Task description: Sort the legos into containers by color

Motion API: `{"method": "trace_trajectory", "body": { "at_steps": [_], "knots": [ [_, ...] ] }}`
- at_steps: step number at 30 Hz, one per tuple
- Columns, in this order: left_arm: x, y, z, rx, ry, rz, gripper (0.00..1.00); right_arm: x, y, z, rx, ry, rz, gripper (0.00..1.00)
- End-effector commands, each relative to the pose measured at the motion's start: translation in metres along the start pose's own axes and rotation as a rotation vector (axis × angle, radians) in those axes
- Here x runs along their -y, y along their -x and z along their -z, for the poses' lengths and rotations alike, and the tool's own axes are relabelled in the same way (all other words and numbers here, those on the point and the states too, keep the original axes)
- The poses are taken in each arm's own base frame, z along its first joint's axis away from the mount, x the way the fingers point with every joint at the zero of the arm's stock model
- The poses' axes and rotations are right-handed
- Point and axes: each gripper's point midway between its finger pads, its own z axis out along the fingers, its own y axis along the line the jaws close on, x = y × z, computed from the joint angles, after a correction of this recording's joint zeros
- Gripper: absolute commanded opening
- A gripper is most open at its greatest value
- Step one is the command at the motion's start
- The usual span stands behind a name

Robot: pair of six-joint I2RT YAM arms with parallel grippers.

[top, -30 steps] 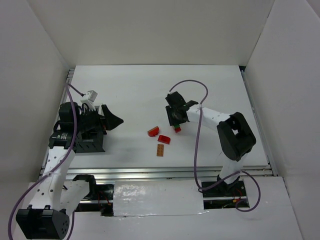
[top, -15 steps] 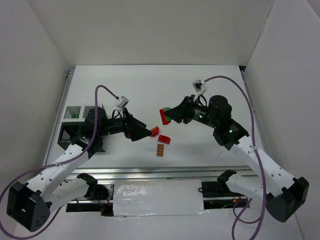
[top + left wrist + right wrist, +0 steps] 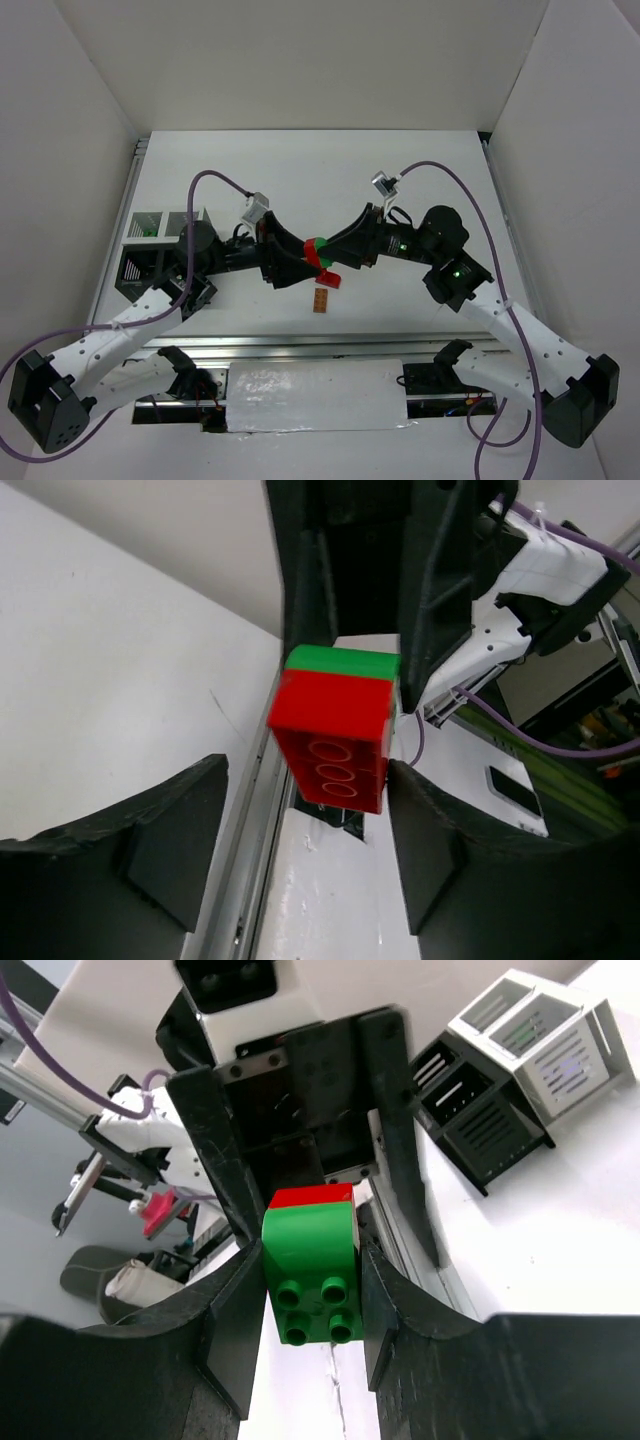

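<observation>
Carefully now: 2 joined bricks hang between both grippers

In the right wrist view, my right gripper (image 3: 310, 1260) is clamped on the green brick (image 3: 312, 1270) at lower centre. Both fingers press its sides, and the red brick (image 3: 312, 1196) is stuck to its far face. Just beyond, the left gripper (image 3: 305, 1160) straddles that red brick with its jaws partly open. The left wrist view shows 1 finger touching the brick and a gap at the other. In the top view the pair sits at centre frame, raised off the table (image 3: 430, 170).

My worry is the one-sided contact. If I close the left jaws from here, they could shove the stack sideways and twist the green brick out of the right grip. If I pull before the left hold is firm, a brick may pop free and drop. The 2 sets of fingers also overlap closely, so a small misalignment could knock them together.

Lower centre in the top view lies an orange-brown brick (image 3: 320, 300), with a loose red brick (image 3: 328, 280) just above it, beneath the grippers. At left of frame stand the white bins (image 3: 150, 222) and black bins (image 3: 135, 265). The left arm reaches out from beside them and partly hides the black ones.
</observation>
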Motion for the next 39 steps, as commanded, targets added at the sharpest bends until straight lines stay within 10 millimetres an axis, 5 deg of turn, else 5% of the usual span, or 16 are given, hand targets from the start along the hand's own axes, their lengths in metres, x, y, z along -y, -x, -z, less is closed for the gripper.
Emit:
{"method": "trace_trajectory", "body": {
  "at_steps": [1, 2, 10, 11, 14, 16, 19, 23, 26, 27, 28, 30, 31, 34, 39],
  "knots": [
    [0.024, 0.025, -0.002, 0.073, -0.092, -0.090, 0.74, -0.020, 0.009, -0.003, 0.021, 0.092, 0.040, 0.00],
    [0.026, 0.025, -0.002, 0.068, -0.103, -0.096, 0.62, -0.021, 0.009, -0.005, 0.022, 0.098, 0.041, 0.00],
    [0.036, 0.026, 0.000, 0.068, -0.146, -0.106, 0.13, -0.006, 0.007, -0.017, 0.008, 0.098, 0.025, 0.00],
    [0.036, 0.026, 0.000, 0.068, -0.144, -0.107, 0.00, -0.005, 0.005, -0.019, 0.002, 0.102, 0.025, 0.00],
    [0.022, 0.027, 0.003, 0.072, -0.038, -0.081, 0.00, 0.007, 0.008, -0.019, 0.003, 0.063, 0.080, 0.00],
    [-0.004, 0.034, 0.009, 0.115, 0.125, -0.087, 0.00, 0.035, 0.015, -0.011, 0.033, -0.055, 0.097, 0.00],
    [-0.031, 0.034, 0.032, 0.153, 0.316, -0.069, 0.00, 0.062, 0.027, 0.006, 0.079, -0.160, 0.099, 0.00],
    [-0.056, 0.025, 0.066, 0.143, 0.501, -0.024, 0.00, 0.069, 0.031, 0.014, 0.081, -0.215, 0.117, 0.00],
    [-0.088, 0.037, 0.105, 0.231, 0.785, 0.064, 0.00, 0.074, 0.035, 0.019, 0.098, -0.263, 0.126, 0.00],
    [-0.108, 0.012, 0.135, 0.175, 0.993, 0.161, 0.00, 0.075, 0.036, 0.020, 0.102, -0.276, 0.127, 0.00],
    [-0.129, 0.027, 0.183, 0.279, 1.293, 0.180, 0.00, 0.078, 0.036, 0.021, 0.106, -0.293, 0.121, 0.00],
    [-0.136, 0.012, 0.235, 0.324, 1.585, 0.297, 0.00, 0.081, 0.035, 0.024, 0.108, -0.317, 0.113, 0.00],
    [-0.136, 0.000, 0.278, 0.302, 1.799, 0.294, 0.00, 0.082, 0.033, 0.024, 0.105, -0.322, 0.110, 0.00],
    [-0.134, -0.005, 0.318, 0.392, 1.994, 0.326, 0.03, 0.081, 0.028, 0.024, 0.094, -0.306, 0.102, 0.00],
    [-0.147, -0.014, 0.332, 0.477, 2.070, 0.427, 0.00, 0.076, 0.027, 0.021, 0.082, -0.280, 0.095, 0.00]
  ]
}}
